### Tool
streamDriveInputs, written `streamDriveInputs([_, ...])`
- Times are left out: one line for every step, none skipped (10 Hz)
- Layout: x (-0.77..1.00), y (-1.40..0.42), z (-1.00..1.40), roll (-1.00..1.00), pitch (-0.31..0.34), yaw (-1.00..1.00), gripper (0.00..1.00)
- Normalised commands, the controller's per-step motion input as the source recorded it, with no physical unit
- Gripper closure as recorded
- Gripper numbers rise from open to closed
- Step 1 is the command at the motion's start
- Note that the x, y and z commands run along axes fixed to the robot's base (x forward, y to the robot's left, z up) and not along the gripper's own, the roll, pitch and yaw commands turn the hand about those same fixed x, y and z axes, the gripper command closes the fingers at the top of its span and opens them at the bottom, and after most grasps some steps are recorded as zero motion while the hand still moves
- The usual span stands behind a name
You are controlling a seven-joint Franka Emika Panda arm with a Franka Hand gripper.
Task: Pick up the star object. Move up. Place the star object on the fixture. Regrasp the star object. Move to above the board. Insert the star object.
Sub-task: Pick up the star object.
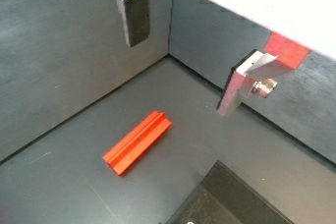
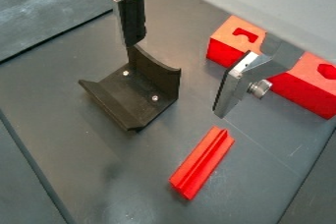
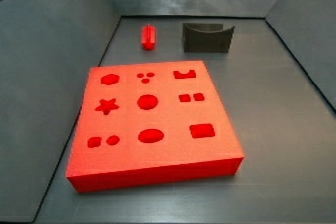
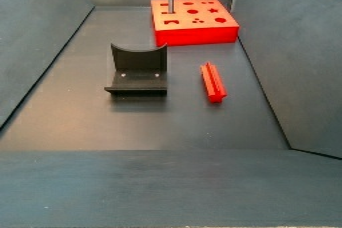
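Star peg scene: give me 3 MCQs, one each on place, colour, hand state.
1. Where does the peg lie?
A. on the floor beside the fixture
B. in the fixture's notch
C. in the board

2. What colour is the fixture?
A. red
B. dark grey-black
C. silver

3. What state is the hand in?
A. shut on the peg
B. open, holding nothing
C. shut on the fixture

Answers: 1 A, both side views show the peg flat on the floor next to the fixture. 2 B, only peg and board are red. 3 B, in both wrist views the fingers stand wide apart above the floor with nothing between them.
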Motion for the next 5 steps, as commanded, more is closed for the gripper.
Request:
streamDriveInputs([0.00, -0.01, -0.06, 0.04, -0.016, 0.00, 0.00])
streamDriveInputs([-0.14, -0.16, -0.61, 0.00, -0.286, 0.14, 0.00])
streamDriveInputs([-0.16, -0.33, -0.75, 0.00, -0.223, 0.26, 0.00])
streamDriveInputs([-0.24, -0.23, -0.89, 0.09, -0.164, 0.22, 0.00])
streamDriveInputs([-0.13, -0.28, -0.96, 0.09, -0.124, 0.24, 0.00])
